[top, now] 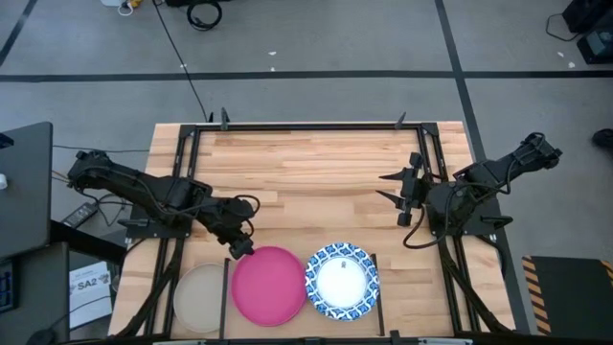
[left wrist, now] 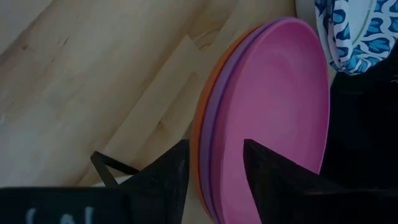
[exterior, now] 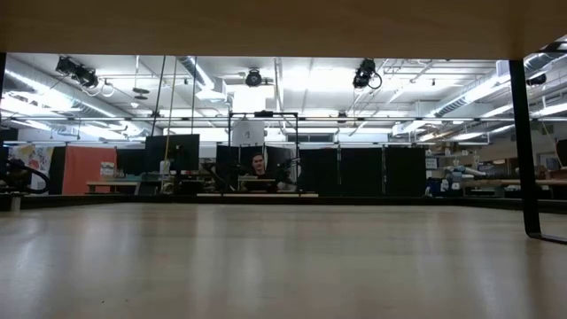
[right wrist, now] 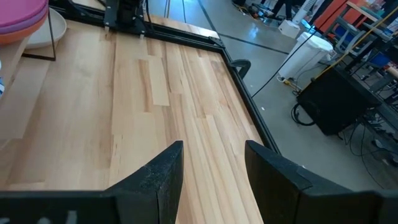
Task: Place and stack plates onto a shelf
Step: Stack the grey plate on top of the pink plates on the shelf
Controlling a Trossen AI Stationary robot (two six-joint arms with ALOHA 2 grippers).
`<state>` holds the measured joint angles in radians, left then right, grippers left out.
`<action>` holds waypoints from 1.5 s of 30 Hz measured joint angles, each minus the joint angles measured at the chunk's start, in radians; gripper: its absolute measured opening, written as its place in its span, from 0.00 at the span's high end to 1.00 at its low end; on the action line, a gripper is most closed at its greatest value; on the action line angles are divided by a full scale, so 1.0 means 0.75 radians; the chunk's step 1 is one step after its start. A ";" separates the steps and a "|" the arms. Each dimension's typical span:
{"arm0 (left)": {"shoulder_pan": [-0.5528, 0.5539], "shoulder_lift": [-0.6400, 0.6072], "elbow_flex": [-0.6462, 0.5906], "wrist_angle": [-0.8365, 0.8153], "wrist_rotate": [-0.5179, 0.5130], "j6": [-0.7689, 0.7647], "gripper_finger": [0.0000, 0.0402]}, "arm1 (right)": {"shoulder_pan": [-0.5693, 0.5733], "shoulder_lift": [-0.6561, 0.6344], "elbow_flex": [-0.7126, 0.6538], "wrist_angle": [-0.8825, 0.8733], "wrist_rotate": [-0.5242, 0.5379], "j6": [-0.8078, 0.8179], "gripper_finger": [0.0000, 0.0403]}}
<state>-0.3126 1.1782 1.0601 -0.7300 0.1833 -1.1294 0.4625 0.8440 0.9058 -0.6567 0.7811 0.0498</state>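
The left gripper [top: 240, 251] has its jaws apart, one finger on each side of the far-left rim of the magenta plate [top: 269, 286], which lies on top of a purple plate [left wrist: 214, 134] and an orange plate [left wrist: 198, 127] on the shelf [top: 306, 168]. To the left lies the beige plate [top: 198, 296], to the right a blue-rimmed plate [top: 342, 280]. The right gripper [top: 389, 186] hangs with jaws part open and empty over the bare right part of the shelf.

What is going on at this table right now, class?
A two-armed robot is stacking plates on a wooden shelf. The left gripper is at the rim of the magenta plate, which tops a stack over a purple plate and an orange plate. A beige plate and a blue-rimmed plate lie either side. The right gripper waits, open, over bare wood.
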 joint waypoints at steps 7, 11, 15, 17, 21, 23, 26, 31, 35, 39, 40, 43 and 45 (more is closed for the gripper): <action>0.000 0.000 0.000 0.000 0.000 0.000 0.61 | 0.000 0.000 0.000 0.000 0.000 0.000 0.56; 0.000 0.001 0.000 0.000 0.000 0.000 0.61 | -0.001 0.000 0.000 -0.001 0.000 0.000 0.56; 0.000 0.000 0.000 0.000 0.000 0.051 0.61 | 0.000 0.000 0.000 0.000 0.000 0.000 0.56; 0.000 0.001 0.000 0.000 -0.001 0.103 0.61 | 0.000 0.000 0.000 0.000 0.000 0.000 0.56; 0.002 -0.010 0.000 0.001 0.000 0.167 0.61 | 0.000 0.000 0.000 -0.001 0.000 0.000 0.56; 0.008 -0.013 0.000 0.002 0.000 0.216 0.61 | 0.000 0.000 0.000 0.000 0.000 0.000 0.56; 0.015 -0.023 -0.001 0.009 -0.002 0.308 0.61 | -0.001 0.000 0.000 0.000 0.001 0.000 0.56; 0.049 -0.044 -0.001 0.024 -0.057 0.461 0.61 | -0.001 0.000 0.000 -0.001 0.001 0.000 0.56; 0.101 -0.075 -0.002 0.026 -0.114 0.526 0.61 | -0.001 0.000 0.000 0.000 -0.006 0.001 0.56; 0.163 -0.116 -0.002 0.018 -0.137 0.575 0.61 | -0.001 0.000 0.000 0.003 -0.039 0.000 0.56; 0.179 -0.128 -0.002 0.015 -0.146 0.586 0.61 | -0.001 0.000 0.000 0.004 -0.046 0.001 0.56; 0.234 -0.175 -0.002 -0.007 -0.160 0.595 0.61 | -0.001 0.000 0.000 0.006 -0.056 0.001 0.56; 0.272 -0.211 -0.002 -0.019 -0.161 0.596 0.61 | -0.001 0.000 0.000 0.007 -0.056 0.000 0.56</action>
<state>-0.1089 1.0197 1.0588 -0.7443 0.0628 -0.6823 0.4622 0.8440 0.9058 -0.6518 0.7387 0.0501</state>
